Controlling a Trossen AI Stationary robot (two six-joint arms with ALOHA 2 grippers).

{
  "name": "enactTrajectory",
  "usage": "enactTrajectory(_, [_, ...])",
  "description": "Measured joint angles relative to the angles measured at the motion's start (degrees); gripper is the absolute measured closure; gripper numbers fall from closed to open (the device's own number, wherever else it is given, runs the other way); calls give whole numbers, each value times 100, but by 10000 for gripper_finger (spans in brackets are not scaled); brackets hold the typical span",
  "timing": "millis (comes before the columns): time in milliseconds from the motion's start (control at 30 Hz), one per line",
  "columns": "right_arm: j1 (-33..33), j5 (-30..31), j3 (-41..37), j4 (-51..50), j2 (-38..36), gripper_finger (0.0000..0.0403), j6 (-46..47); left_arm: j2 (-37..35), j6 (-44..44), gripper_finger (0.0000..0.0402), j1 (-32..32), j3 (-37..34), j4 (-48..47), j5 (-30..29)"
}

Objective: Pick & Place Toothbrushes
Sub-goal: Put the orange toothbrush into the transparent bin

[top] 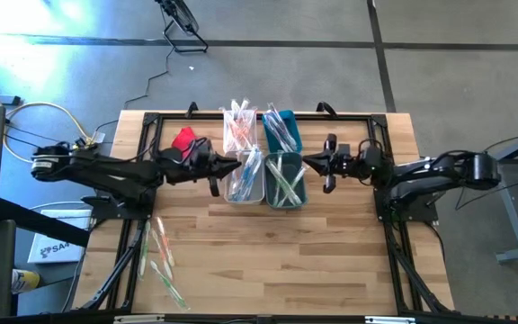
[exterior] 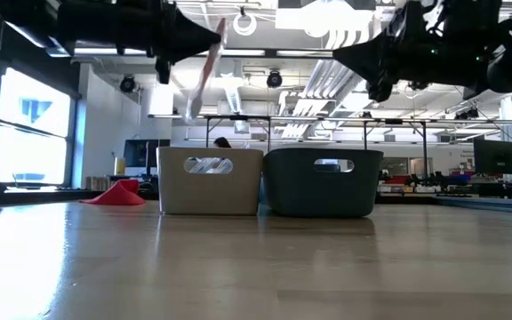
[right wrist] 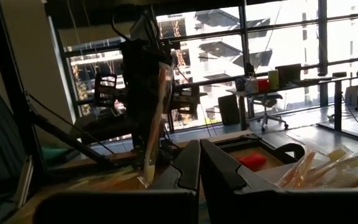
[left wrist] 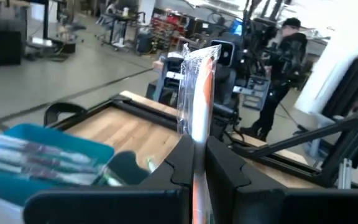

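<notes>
- Pincers first: the left gripper (top: 238,166) hangs above the white bin (top: 245,177), its fingers (left wrist: 182,163) clenched on one wrapped toothbrush (left wrist: 199,93) with an orange handle.
- In the left wrist view that toothbrush stands up from between the two dark fingers, its clear wrapper rising past their tips.
- From table height the same toothbrush (exterior: 204,76) slants downward from the gripper (exterior: 213,37), well above the rim of the white bin (exterior: 210,182) and not touching it.
- The right gripper (top: 306,163) hovers over the teal bin (top: 285,178), facing the left gripper across the two bins.
- Its fingers (right wrist: 188,163) lie pressed together with nothing between them; the gripper holds nothing.
- Both arms stay high above the table (top: 277,252); neither gripper touches a bin.
- The near white bin holds several wrapped toothbrushes, and the near teal bin holds green-handled ones (top: 283,180).
- Farther back, another white bin (top: 239,131) carries orange and pink brushes, and another teal bin (top: 281,130) beside it carries pale ones.
- A loose cluster of wrapped toothbrushes (top: 161,259) lies on the near left part of the table, well apart from the bins.
- A red cloth (top: 183,139) sits at the far left of the table, just beside the left arm.
</notes>
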Motion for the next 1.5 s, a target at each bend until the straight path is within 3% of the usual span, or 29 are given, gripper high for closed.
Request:
enactTrajectory(200, [63, 194, 357, 1, 660, 385, -173, 391, 576, 387, 7, 441, 1, 19])
enactTrajectory(400, [65, 471, 601, -7, 1255, 324, -303, 645, 763, 387, 7, 743, -37, 4])
enactTrajectory(633, [67, 7, 1008, -11, 1830, 229, -182, 867, 699, 387, 392, 894, -170, 93])
enactTrajectory(767, [102, -368, 1306, 1, 2173, 198, -119, 1077, 569, 387, 613, 1010, -110, 435])
enactTrajectory(967, [170, -320, 1531, -8, 2531, 191, -129, 1145, 574, 387, 890, 1076, -118, 452])
enactTrajectory(1500, [161, -321, 1527, -10, 2499, 199, -175, 1088, 397, 387, 2592, 1079, -165, 573])
